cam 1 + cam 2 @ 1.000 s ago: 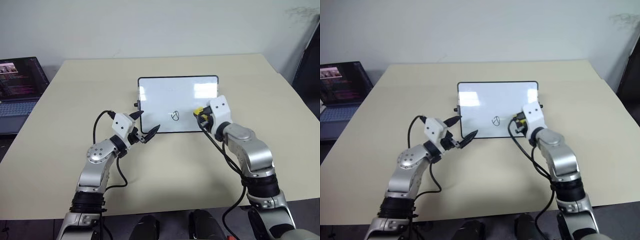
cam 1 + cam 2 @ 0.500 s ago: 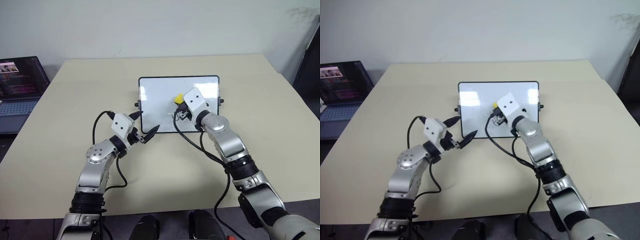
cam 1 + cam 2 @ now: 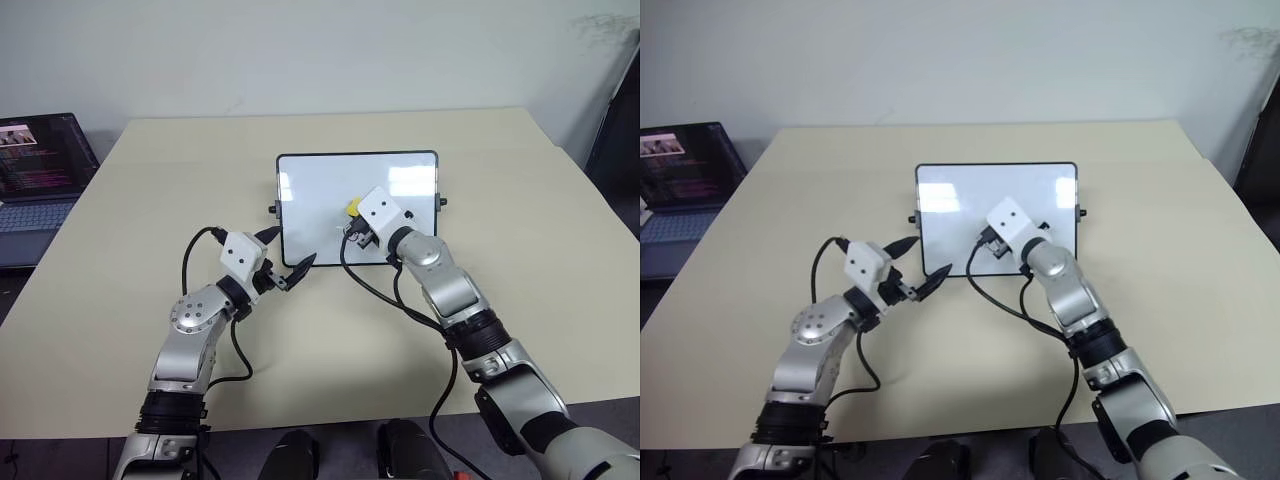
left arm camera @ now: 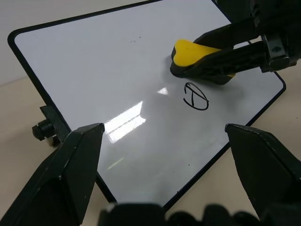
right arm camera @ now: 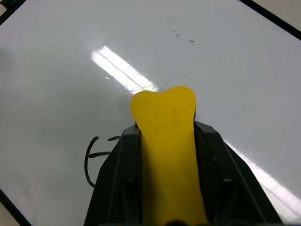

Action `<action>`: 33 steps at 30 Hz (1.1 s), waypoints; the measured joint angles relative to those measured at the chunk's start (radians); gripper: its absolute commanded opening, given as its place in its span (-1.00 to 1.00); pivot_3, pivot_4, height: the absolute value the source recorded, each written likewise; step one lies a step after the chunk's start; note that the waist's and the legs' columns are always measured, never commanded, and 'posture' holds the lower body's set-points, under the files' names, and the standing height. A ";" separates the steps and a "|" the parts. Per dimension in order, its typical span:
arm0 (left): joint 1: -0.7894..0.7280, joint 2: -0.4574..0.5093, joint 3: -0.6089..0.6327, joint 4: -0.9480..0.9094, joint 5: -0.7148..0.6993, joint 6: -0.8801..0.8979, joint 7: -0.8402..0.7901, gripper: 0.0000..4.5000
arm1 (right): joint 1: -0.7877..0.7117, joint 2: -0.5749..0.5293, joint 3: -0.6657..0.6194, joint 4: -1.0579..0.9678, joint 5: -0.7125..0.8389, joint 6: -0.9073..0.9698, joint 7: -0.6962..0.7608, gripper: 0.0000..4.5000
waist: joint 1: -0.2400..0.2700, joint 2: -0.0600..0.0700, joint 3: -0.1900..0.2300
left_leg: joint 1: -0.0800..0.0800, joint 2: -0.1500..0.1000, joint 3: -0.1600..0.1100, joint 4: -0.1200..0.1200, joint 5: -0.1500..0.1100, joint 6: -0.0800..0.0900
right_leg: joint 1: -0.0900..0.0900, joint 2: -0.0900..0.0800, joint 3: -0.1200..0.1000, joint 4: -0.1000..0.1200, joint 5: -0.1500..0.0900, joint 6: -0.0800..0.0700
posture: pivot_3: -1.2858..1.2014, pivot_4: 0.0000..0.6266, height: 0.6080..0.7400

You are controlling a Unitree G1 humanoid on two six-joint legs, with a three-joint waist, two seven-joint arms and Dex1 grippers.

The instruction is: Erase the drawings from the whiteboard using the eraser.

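Between the two black fingers of the right gripper [image 5: 164, 141] sits the eraser [image 4: 197, 56], a smooth yellow block with a rounded nose and a dark underside; the jaws are clamped on its long sides. Its dark face lies flat on the whiteboard [image 3: 320, 190], and the yellow tip pokes out past the fingertips. Just beside the eraser, toward the board's near edge, is a drawing [image 4: 195, 97]: a thin black marker loop with strokes crossing inside it. It is close to the eraser but apart from it, not covered. No other marks are clear on the glossy white surface, which throws back bright streaks of ceiling light.

The left gripper [image 3: 283, 262] hovers at the board's near left corner, its two pointed black fingers spread wide and holding nothing. Whether a fingertip touches the frame I cannot tell.

The board is a rounded rectangle with a thin black frame and a small black knob [image 4: 44, 129] on its side edge. It rests mid-table on a pale, matte beige table [image 3: 150, 200]. A laptop [image 3: 35, 165] with a lit screen stands off the table's left side.
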 measured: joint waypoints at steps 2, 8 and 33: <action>0.000 0.002 0.001 0.000 0.000 0.000 0.001 1.00 | 0.000 0.001 0.000 0.000 -0.003 0.001 0.006 -0.47 | 0.000 0.000 0.000 | 0.000 0.000 0.000 0.000 0.000 0.000 | 0.000 0.000 0.000 0.000 0.000 0.000 | 0.03 -0.52 1.00; 0.000 0.003 0.003 0.000 0.000 0.000 0.004 1.00 | 0.003 0.009 0.002 -0.006 -0.018 0.019 0.031 -0.47 | 0.000 0.000 0.000 | 0.000 0.000 0.000 0.000 0.000 0.000 | 0.000 0.000 0.000 0.001 0.000 0.000 | 0.03 -0.52 1.00; 0.022 0.012 0.007 -0.034 0.000 0.001 0.021 1.00 | 0.130 0.002 -0.009 -0.166 0.007 0.063 0.074 -0.47 | 0.001 0.000 0.000 | 0.001 0.000 0.000 0.001 0.000 0.001 | 0.001 0.000 0.000 0.001 0.000 0.000 | 0.03 -0.52 1.00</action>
